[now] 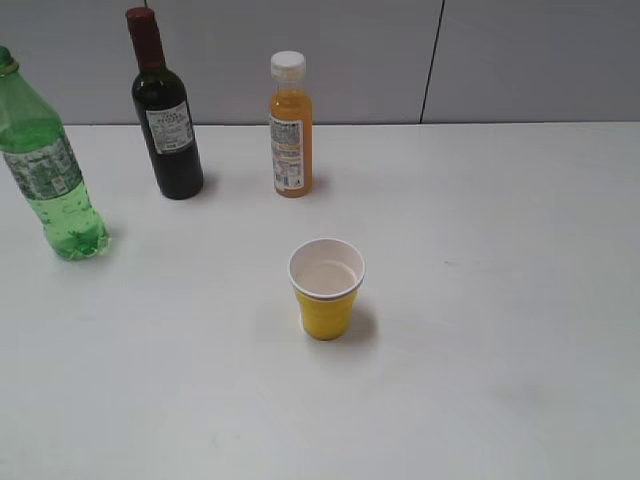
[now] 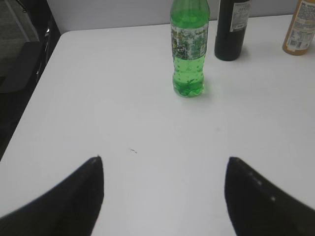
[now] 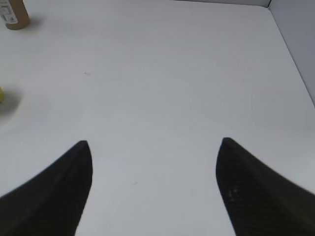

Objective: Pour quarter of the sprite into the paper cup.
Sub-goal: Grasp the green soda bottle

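The sprite (image 1: 50, 170), a translucent green bottle with a green-white label, stands upright at the far left of the white table; it also shows in the left wrist view (image 2: 188, 49), ahead of my left gripper. The yellow paper cup (image 1: 326, 290) stands upright near the table's middle, with no liquid to be seen inside; only a yellow sliver of it (image 3: 1, 94) shows in the right wrist view. My left gripper (image 2: 165, 164) is open and empty, well short of the sprite. My right gripper (image 3: 153, 147) is open and empty over bare table. Neither gripper shows in the exterior view.
A dark wine bottle (image 1: 165, 115) and an orange juice bottle (image 1: 290, 130) stand at the back, right of the sprite. The table's left edge (image 2: 34, 108) and right edge (image 3: 295, 64) are in view. A grey wall (image 1: 400, 55) runs behind.
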